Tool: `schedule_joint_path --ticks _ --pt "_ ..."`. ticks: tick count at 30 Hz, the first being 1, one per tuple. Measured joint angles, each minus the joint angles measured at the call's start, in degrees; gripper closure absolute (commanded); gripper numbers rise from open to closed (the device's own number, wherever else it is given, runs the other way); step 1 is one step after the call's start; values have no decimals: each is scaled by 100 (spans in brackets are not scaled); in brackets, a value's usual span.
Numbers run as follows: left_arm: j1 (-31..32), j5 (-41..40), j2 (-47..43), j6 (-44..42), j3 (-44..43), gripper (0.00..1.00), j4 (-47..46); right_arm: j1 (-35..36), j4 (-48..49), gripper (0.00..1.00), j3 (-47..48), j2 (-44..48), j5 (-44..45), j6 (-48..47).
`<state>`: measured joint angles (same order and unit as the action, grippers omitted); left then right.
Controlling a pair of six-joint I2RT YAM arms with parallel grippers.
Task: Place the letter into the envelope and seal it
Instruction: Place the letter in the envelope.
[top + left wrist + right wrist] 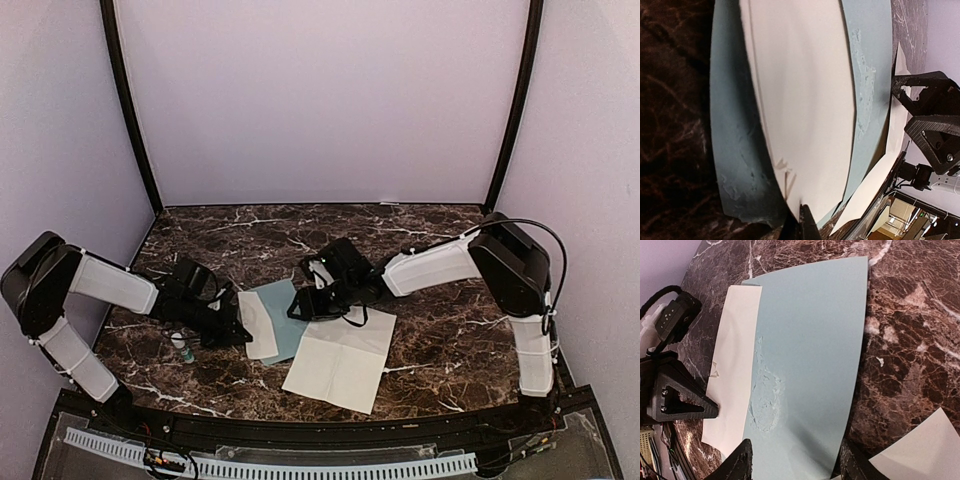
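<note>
The pale teal envelope (287, 308) lies flat on the marble, its flap (260, 328) opened to the left under a whitish folded paper partly in the envelope. The cream letter (340, 362) lies plain side up just right of it, its corner under my right gripper. My left gripper (232, 322) is shut on the whitish folded paper and holds it slightly lifted, fingers (807, 225) pinching the edge. My right gripper (305, 305) is open over the envelope's body (815, 340), a finger (737, 465) on either side of its near end. The letter's corner (920, 450) shows at lower right.
A small white and teal object (185, 350) stands on the table by the left arm. The dark marble tabletop (430, 330) is walled by pale panels at the back and sides. A torn rough patch (765, 400) marks the envelope near the flap fold.
</note>
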<state>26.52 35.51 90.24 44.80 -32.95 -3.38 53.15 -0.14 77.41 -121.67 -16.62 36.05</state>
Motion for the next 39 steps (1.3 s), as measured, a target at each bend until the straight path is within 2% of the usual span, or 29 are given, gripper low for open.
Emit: schedule_joint_path --ticks 13,21,22,24,28,34,39 --pt "13 170 433 199 -258 100 -476 55 70 45 28 -50 -155 4" --pt "37 393 844 39 -551 100 -533 59 111 46 31 -68 -168 28" --pt "37 404 872 -17 -605 98 -481 59 114 46 31 -68 -151 28" --pt "37 354 883 -136 -693 85 -332 59 120 46 31 -68 -129 35" --pt "26 269 820 -389 -839 69 -57 59 133 46 31 -68 -28 57" --pt "-101 -68 535 -723 -942 54 409 59 138 45 31 -68 22 70" --pt "-184 -393 378 -992 -1115 51 859 46 138 45 31 -68 72 70"
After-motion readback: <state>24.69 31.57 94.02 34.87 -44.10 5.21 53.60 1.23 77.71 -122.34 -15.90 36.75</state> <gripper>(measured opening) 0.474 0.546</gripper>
